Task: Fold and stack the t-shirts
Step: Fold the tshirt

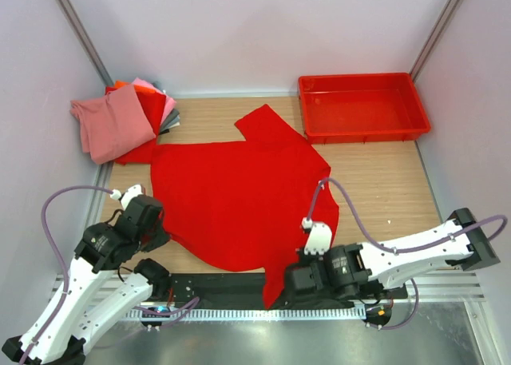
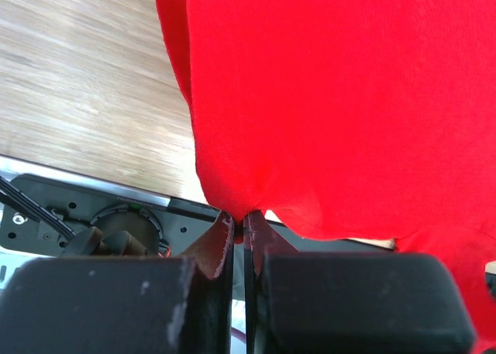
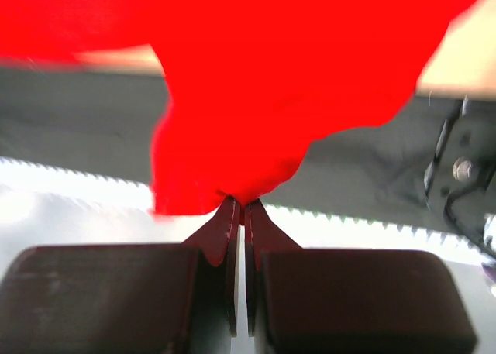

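Clamped on near hem of red t-shirt [image 1: 239,197] with left jaws and right jaws; lift corners level, keep hem taut, fold toward far side.

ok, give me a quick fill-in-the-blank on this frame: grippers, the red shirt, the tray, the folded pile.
1. The left gripper and right gripper are both ____ on the near edge of the plain bright red cloth t-shirt.
2. The rigid red plastic tray sits at the far ____ corner of the wooden table.
3. The top shirt of the folded cloth pile at far left is dusty ____.
Missing: shut; right; pink.
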